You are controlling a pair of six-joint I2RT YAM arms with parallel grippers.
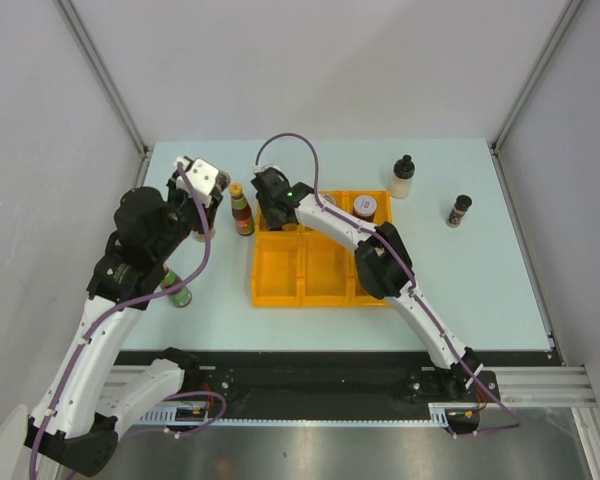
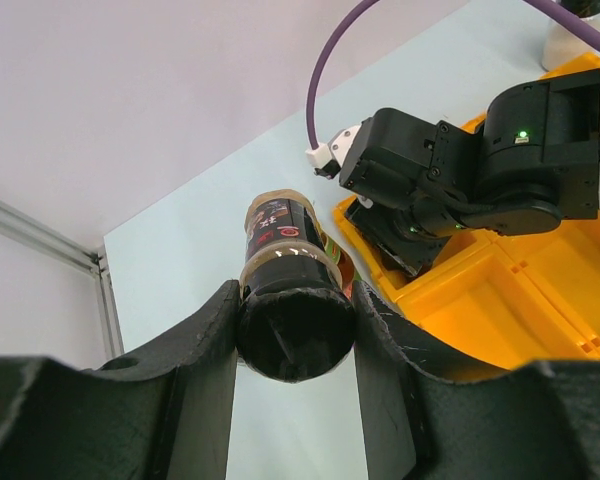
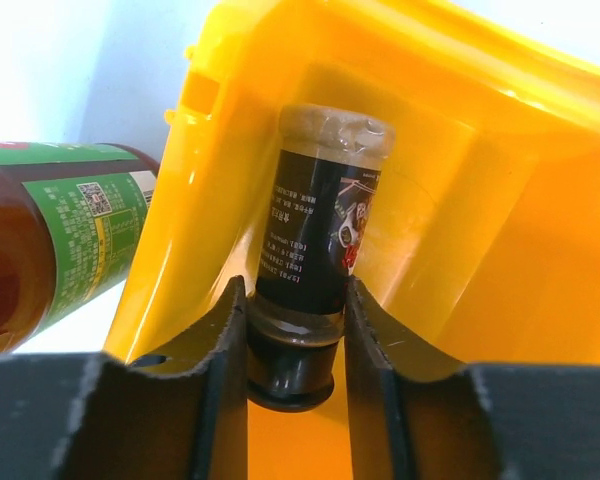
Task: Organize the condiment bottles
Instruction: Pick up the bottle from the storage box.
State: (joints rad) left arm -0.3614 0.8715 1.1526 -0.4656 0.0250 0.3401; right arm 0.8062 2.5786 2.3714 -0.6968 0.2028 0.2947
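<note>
A small cylindrical jar with a glossy black label (image 3: 320,240), printed in white with a touch of red, stands in the far left corner compartment of the smooth yellow plastic tray (image 3: 460,200). The right hand (image 3: 293,295) is clenched on it just above its black cap, one matte black finger pressed to each side.

Just outside that tray wall a slim sauce bottle (image 3: 70,230) stands upright on the pale blue-green counter (image 1: 480,290). It has a green paper label and reddish-brown contents.

Left of the tray, the left hand (image 2: 297,300) grasps a second jar (image 2: 285,270) by its round black cap. This jar has a dark label with a red mark, and I cannot tell whether it touches the counter.

Farther out, a white-topped jar (image 1: 365,208) sits in the tray's far right compartment. A white bottle with a black top (image 1: 403,178) stands just beyond the tray, and a small dark spice jar (image 1: 459,211) stands well to the right. A green-labelled bottle (image 1: 178,290) is half hidden beside the left arm.
</note>
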